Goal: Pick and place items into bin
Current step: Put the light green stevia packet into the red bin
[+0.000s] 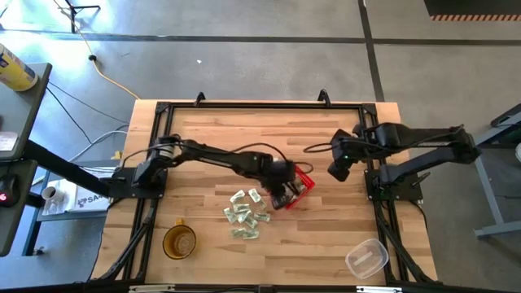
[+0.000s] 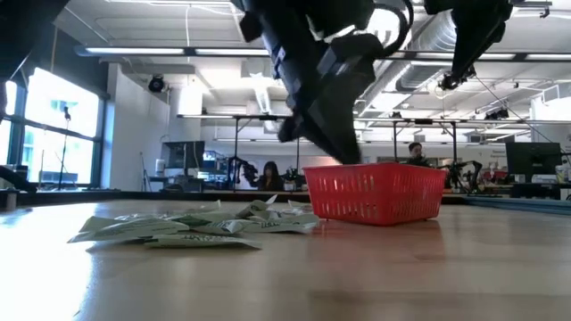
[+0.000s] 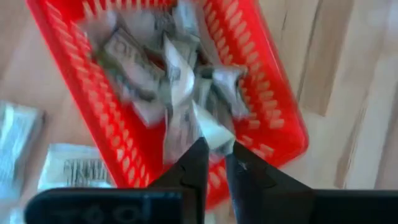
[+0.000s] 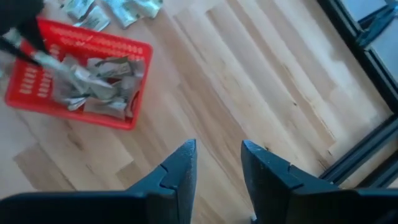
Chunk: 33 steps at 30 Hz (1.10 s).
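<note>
The red basket point(image 1: 304, 184) stands on the table right of centre and holds several pale green-and-white packets point(image 3: 143, 68). It also shows in the low view point(image 2: 375, 192) and the right wrist view point(image 4: 37, 93). My left gripper point(image 3: 216, 155) hovers over the basket's near edge, shut on one packet point(image 3: 208, 127). A pile of loose packets point(image 1: 247, 216) lies flat on the table left of the basket. My right gripper point(image 4: 217, 155) is open and empty, above bare table right of the basket point(image 1: 337, 171). My left gripper pinches one packet by its near end point(image 3: 214, 138) between its two fingertips, coming from above and slanting down. The packet hangs from the fingers over the basket's inside. I cannot tell whether its far end touches the packets lying there.
An amber round cup point(image 1: 179, 242) stands near the front left. A clear plastic container point(image 1: 366, 258) sits at the front right. A black frame point(image 1: 244, 106) runs along the table's edges. People show in the room behind the table point(image 2: 268, 176).
</note>
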### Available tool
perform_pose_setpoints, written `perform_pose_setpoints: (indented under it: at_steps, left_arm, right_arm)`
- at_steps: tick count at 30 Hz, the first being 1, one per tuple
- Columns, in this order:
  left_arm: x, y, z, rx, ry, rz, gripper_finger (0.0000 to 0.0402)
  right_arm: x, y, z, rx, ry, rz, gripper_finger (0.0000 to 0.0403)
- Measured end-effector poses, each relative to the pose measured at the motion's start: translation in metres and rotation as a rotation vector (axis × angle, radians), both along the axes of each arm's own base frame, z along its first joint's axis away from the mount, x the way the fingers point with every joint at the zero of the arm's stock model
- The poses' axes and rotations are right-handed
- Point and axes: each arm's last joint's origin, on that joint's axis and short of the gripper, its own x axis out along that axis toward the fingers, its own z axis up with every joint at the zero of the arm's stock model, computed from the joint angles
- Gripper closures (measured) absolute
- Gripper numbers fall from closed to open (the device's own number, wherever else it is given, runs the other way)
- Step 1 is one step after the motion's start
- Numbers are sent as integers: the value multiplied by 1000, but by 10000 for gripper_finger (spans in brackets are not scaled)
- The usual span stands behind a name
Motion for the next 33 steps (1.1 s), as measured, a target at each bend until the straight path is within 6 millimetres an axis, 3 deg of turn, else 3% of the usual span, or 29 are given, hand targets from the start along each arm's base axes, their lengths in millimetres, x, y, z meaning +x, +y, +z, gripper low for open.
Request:
perform_pose_setpoints:
  at_steps: [3, 9, 14, 21, 27, 33]
  left_arm:
    - [-2, 2, 14, 62, 36, 36, 291]
    - [-19, 12, 60, 270, 133, 60, 240]
    - [-49, 14, 81, 328, 309, 51, 203]
    - [-100, -19, 108, 286, 238, 7, 202]
    - [-166, -28, 110, 176, 34, 145, 216]
    - [-217, -23, 87, 11, -153, 299, 226]
  right_arm:
    - [3, 4, -1, -15, 7, 28, 285]
    - [8, 4, -8, -61, 24, 71, 285]
    - [13, 4, -23, -27, 35, 135, 285]
    - [33, -4, -41, -70, -94, 234, 285]
    - [72, -31, -44, -3, -309, 303, 285]
    - [125, -70, -77, 54, -264, 347, 285]
